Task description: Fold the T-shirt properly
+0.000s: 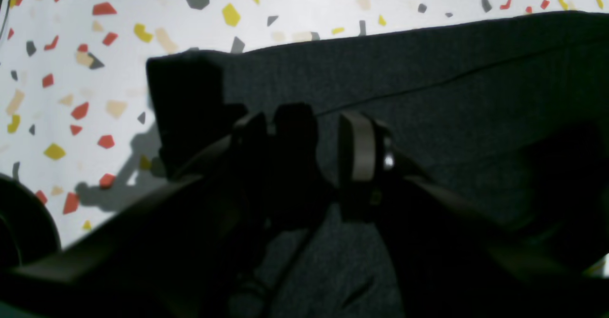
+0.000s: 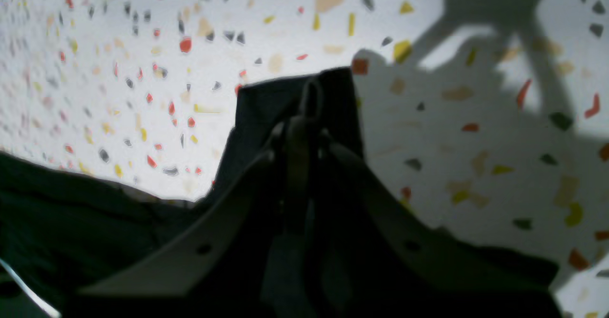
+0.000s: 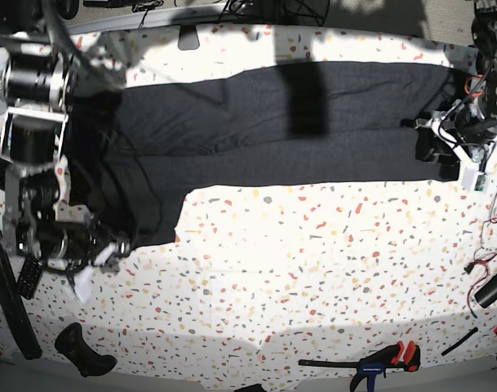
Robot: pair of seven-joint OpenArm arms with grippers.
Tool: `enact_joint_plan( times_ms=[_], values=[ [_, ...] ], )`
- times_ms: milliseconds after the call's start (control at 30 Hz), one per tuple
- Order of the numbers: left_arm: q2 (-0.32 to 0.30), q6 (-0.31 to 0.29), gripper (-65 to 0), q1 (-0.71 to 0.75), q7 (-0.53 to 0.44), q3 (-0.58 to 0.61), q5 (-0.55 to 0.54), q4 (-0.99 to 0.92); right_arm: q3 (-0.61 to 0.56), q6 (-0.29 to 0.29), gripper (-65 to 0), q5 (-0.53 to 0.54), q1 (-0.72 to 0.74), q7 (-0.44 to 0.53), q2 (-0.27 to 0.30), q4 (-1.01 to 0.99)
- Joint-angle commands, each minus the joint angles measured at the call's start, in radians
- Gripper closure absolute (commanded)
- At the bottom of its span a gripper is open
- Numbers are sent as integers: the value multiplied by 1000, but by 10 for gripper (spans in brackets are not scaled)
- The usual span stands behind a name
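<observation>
Right tool [image 2: 304, 118] clamped on T-shirt [image 3: 256, 122] sleeve; left tool [image 1: 328, 151] open over opposite edge.

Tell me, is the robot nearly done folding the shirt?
Not yet. Done: the T-shirt lies as a long band across the table, so it looks folded lengthwise already. In hand: the right gripper is shut on a corner of the cloth, and the left gripper sits at the other end with its jaws apart. Left: the band is long, so it probably needs folding crosswise.
</observation>
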Motion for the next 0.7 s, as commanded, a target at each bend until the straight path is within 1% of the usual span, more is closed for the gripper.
enact_joint_plan(
  times_ms=[0,100,267,500,667],
  values=[
    [-13,-1,-241,-9,-19,-6,-8,16,2,8,0,16,-3,11,12,69],
    [-13,-2,-241,-9,-25,-6,-8,16,2,8,0,15,-106,10,11,251],
    [-13,-3,-241,-9,-92,-6,-8,16,2,8,0,15,-257,9,12,523],
    [-13,-3,-241,-9,-94,-6,-8,16,2,8,0,15,-459,-17,11,835],
    [-13,-3,-241,-9,-94,-6,-8,16,2,8,0,15,-629,-16,12,998]
  ],
)
